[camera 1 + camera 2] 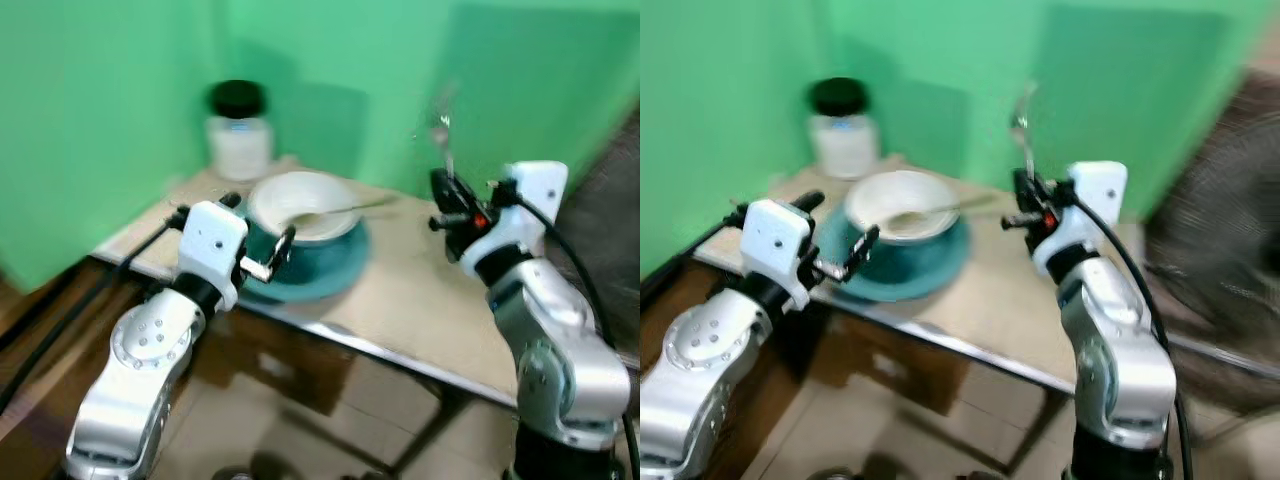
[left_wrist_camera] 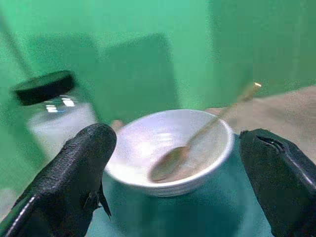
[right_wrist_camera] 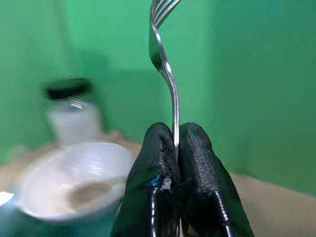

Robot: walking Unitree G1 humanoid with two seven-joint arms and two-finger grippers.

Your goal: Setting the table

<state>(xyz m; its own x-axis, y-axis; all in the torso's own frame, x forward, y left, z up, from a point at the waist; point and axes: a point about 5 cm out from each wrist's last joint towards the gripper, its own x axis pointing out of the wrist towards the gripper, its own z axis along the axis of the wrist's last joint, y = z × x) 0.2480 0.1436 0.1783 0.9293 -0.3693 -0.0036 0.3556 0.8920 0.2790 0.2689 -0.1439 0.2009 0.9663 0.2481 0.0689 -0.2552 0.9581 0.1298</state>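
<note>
Right wrist view: right claw (image 3: pixel 175 148) clenches fork (image 3: pixel 165 64) upright; left claw (image 2: pixel 177 173) released, apparently near bowl (image 2: pixel 170 148) rim.

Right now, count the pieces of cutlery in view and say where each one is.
2. A spoon lies in the white bowl on the teal plate. A fork stands upright, pinched in the right hand. More may be hidden.

Green walls (image 1: pixel 110 110) enclose a beige table (image 1: pixel 420 300) over pale floor (image 1: pixel 30 400).

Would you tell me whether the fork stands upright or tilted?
Upright: the silver metal fork rises tines-up from the shut right hand.
</note>
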